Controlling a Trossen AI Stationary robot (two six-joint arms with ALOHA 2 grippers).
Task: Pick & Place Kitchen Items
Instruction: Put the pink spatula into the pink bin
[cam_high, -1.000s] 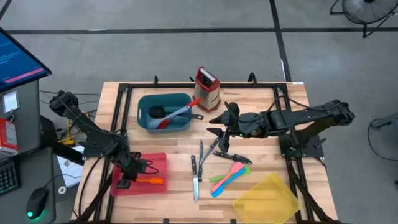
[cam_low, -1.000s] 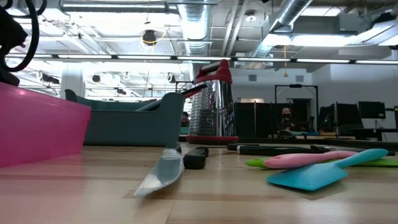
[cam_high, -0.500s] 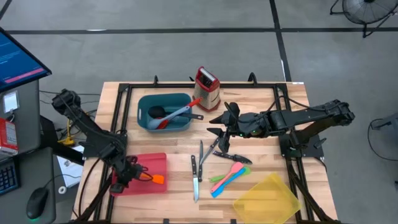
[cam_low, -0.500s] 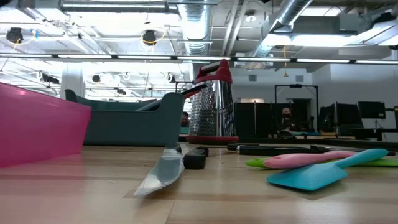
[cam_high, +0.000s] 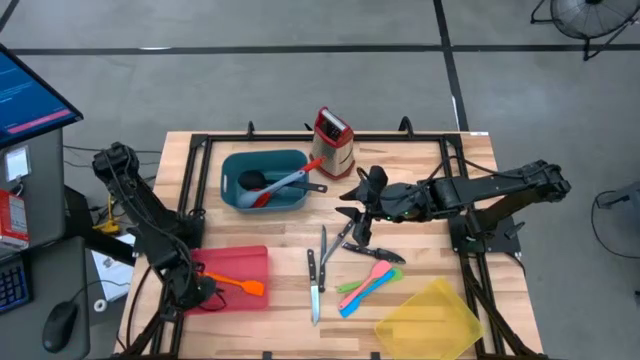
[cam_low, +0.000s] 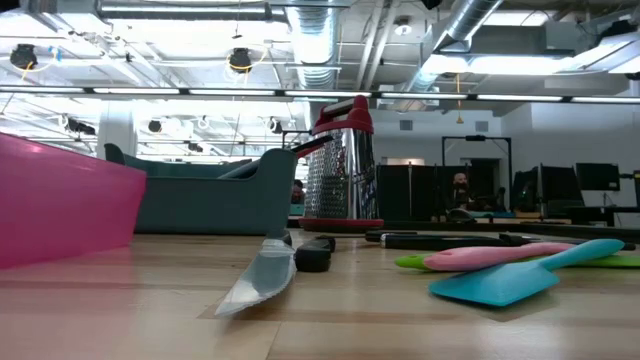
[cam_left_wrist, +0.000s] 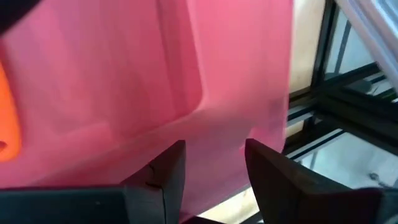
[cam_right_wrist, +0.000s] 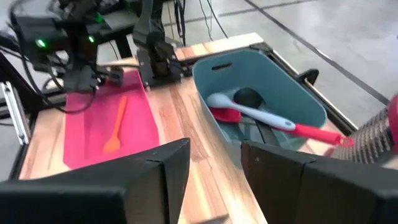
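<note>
A light wooden table (cam_high: 420, 305) with a black frame carries everything. In the high view, a teal tray (cam_high: 263, 181) sits upper left of centre, with a steel box grater (cam_high: 333, 143) just right of it. A red tray (cam_high: 232, 279) lies at lower left and a yellow tray (cam_high: 427, 319) at lower right. Between them, on the bare wood, lie black-handled steel knives (cam_high: 316, 272) and small pink, green and blue plastic utensils (cam_high: 367, 281).

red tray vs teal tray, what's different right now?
The red tray is shallow and holds a single orange utensil; the teal tray is deeper and holds a black ladle, a grey-blue spoon and a red spoon. The red tray sits nearer the table's front edge, the teal tray behind it beside the grater. Both are rectangular plastic trays.
</note>
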